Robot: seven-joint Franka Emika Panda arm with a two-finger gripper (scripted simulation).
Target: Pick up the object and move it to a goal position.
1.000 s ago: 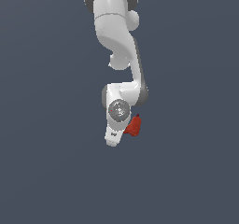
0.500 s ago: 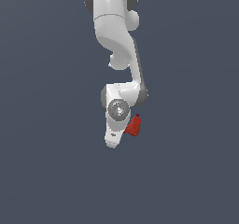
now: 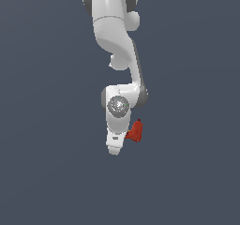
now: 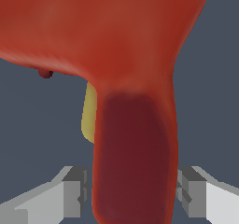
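Note:
The object (image 3: 136,131) is small, red and lumpy, and it sticks out on the exterior view's right of the white gripper (image 3: 115,146). In the wrist view the object (image 4: 121,55) fills most of the picture. Its dark red handle (image 4: 133,162) runs down between the two grey fingers (image 4: 74,190), which press on it from both sides. My gripper (image 4: 133,192) is shut on the handle. A yellow patch (image 4: 88,113) shows behind the object, and a tiny dark red ball (image 4: 45,73) beside it.
The white arm (image 3: 115,36) hangs down from the top of the exterior view. Around it there is only a plain dark grey-blue ground (image 3: 47,172).

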